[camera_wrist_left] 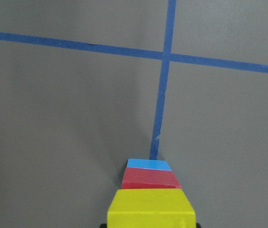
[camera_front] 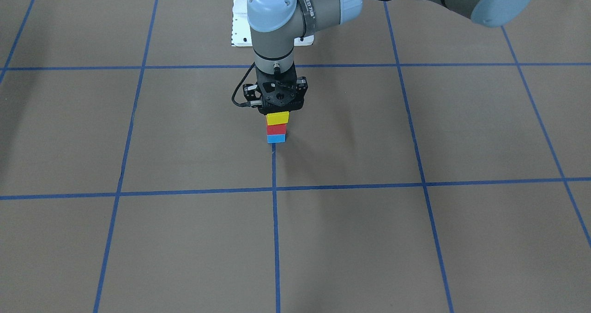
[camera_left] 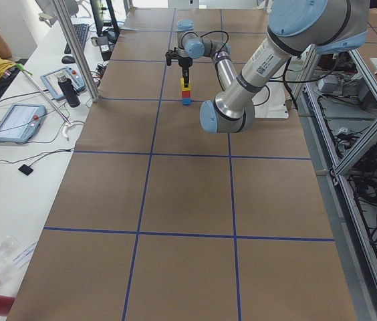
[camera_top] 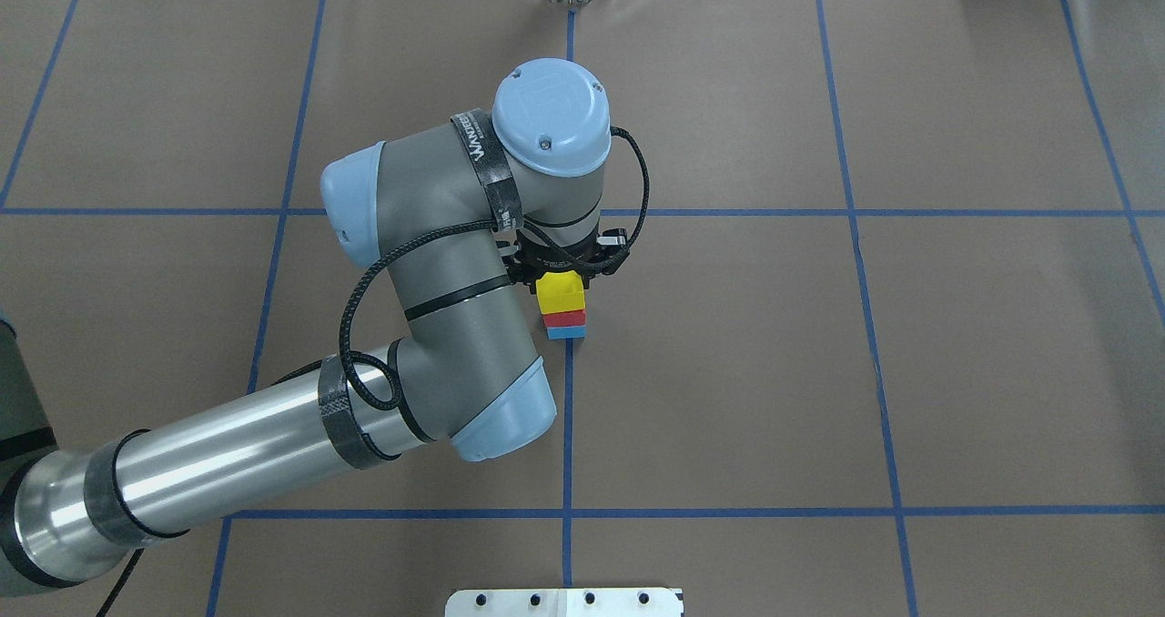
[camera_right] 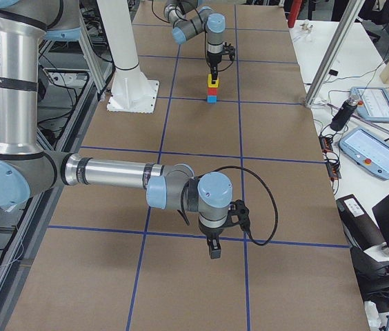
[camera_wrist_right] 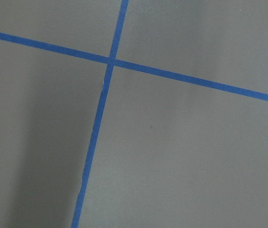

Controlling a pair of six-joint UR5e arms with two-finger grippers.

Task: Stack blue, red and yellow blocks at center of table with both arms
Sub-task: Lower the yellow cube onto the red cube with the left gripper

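Note:
A yellow block (camera_front: 277,117) sits on a red block (camera_front: 276,129), which sits on a blue block (camera_front: 276,138), as one stack at the table's center, on a blue tape line. My left gripper (camera_front: 278,107) stands straight above the stack and is closed on the yellow block (camera_top: 559,291). In the left wrist view the yellow block (camera_wrist_left: 150,209) fills the bottom middle, with the red block (camera_wrist_left: 150,178) and the blue block (camera_wrist_left: 148,164) beyond it. My right gripper (camera_right: 214,252) hangs low over bare table far from the stack; I cannot tell whether it is open or shut.
The table is brown paper with a blue tape grid (camera_front: 275,188). The robot's white base plate (camera_front: 240,27) lies at the table's edge behind the stack. Operator desks with teach pendants (camera_right: 367,148) lie beyond the far edge.

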